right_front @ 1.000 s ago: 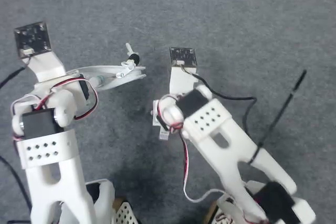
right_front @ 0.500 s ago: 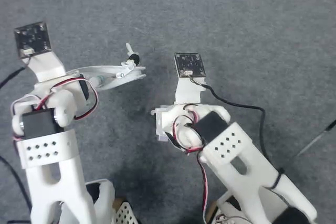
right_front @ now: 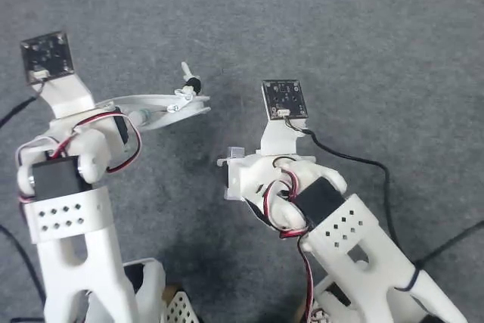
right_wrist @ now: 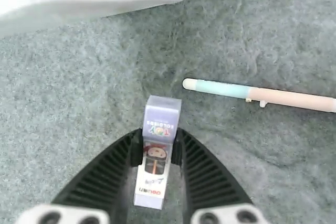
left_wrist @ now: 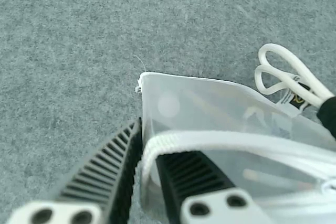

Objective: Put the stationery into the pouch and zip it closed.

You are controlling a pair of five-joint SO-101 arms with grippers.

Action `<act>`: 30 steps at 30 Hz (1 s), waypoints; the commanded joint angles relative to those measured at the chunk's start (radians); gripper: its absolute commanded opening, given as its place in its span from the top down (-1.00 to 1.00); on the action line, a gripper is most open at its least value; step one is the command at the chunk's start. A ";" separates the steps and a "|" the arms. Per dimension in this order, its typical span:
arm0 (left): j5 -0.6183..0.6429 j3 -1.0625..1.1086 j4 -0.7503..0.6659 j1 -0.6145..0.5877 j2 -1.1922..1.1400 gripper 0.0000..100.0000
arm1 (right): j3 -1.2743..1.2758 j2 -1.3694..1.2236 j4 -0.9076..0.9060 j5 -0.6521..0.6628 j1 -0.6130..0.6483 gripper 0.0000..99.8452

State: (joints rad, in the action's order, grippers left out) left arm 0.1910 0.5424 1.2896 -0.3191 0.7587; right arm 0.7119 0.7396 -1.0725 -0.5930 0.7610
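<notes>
Translucent pouch (left_wrist: 210, 103) is pinched by the left gripper (left_wrist: 148, 142); near it the right gripper (right_wrist: 156, 136) clamps an eraser (right_wrist: 160, 116) (pen (right_wrist: 257, 94) also outside); zipping not yet done.

The grey felt table (right_front: 378, 43) runs to a pale strip at twelve o'clock. The left arm (right_front: 72, 217) stands at seven o'clock and the right arm (right_front: 355, 240) at five. A pastel pen (right_wrist: 260, 94) lies flat on the felt.

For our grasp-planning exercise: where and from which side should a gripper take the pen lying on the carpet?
Probably mid-barrel, where teal meets peach, from straight above, closing across its length: the pen lies flat, with bare carpet along both long sides.
</notes>
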 commanded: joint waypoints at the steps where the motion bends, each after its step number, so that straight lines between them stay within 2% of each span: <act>1: -0.006 -0.005 -0.029 -0.008 0.000 0.98 | -0.012 0.048 0.019 0.014 0.008 0.99; 12: -0.006 -0.005 -0.029 -0.008 0.000 0.98 | -0.018 0.054 0.022 0.014 0.015 0.99; 20: -0.006 -0.007 -0.029 -0.005 0.000 0.98 | -0.015 0.054 0.176 0.014 0.162 0.99; 30: -0.006 -0.005 -0.028 -0.005 0.000 0.98 | -0.012 0.163 0.226 0.015 0.171 0.99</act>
State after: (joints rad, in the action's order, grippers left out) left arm 0.1910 0.5424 1.2896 -0.3191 0.7587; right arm 0.7135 0.7672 -0.8638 -0.5930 0.9221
